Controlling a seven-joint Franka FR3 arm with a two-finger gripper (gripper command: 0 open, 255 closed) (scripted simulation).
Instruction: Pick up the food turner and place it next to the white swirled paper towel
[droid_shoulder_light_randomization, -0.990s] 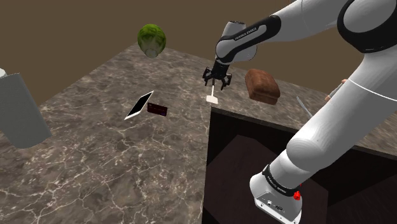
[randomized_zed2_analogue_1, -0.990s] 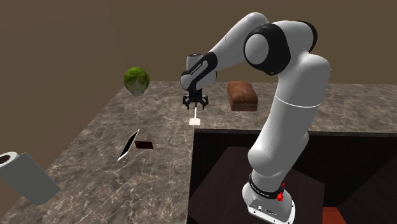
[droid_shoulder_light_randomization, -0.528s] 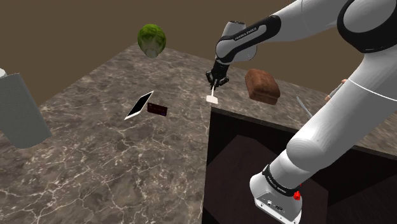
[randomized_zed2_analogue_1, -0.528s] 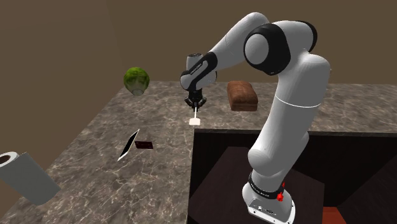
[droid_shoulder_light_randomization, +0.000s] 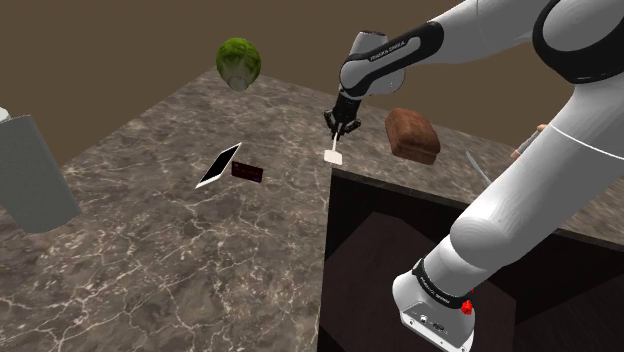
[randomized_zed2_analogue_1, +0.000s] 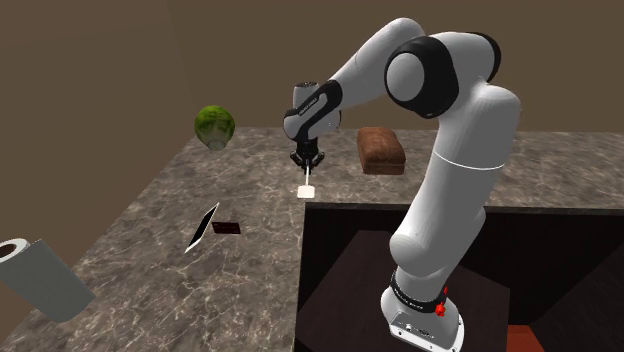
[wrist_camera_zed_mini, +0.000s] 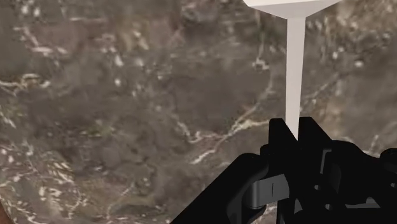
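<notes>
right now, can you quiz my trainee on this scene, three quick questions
1. True or false: the gripper is open.
2. The gripper holds the turner by: A its flat blade, B its thin handle, C nothing at all.
3. Fill in: the paper towel roll sits at the shoulder view's ____ edge.

Key: 1 false; 2 B; 3 left.
</notes>
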